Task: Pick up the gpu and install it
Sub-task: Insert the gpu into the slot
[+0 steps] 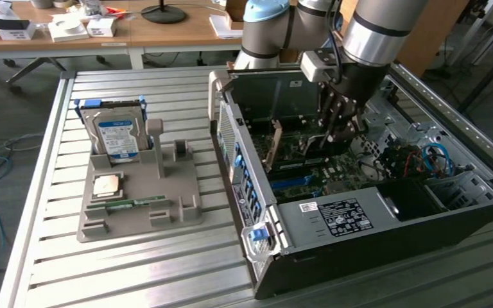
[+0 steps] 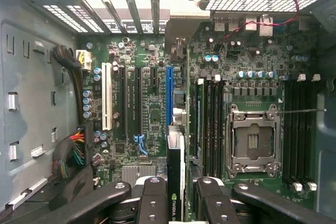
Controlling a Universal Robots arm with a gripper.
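Hand point(image 2: 181, 196) closed on the gpu point(image 2: 176, 161), which is gripped edge-on between the fingers inside the open computer case point(image 1: 384, 256). The card is held above the motherboard point(image 2: 152, 114), just beside the blue slot point(image 2: 169, 95) and with memory slots point(image 2: 212, 124) on one side. Its long axis is aligned with that slot, toward the rear brackets point(image 2: 128, 3). A hard drive point(image 1: 116, 135) is seen upright on the bench point(image 1: 144, 269).

Soft, even light; faint shadows
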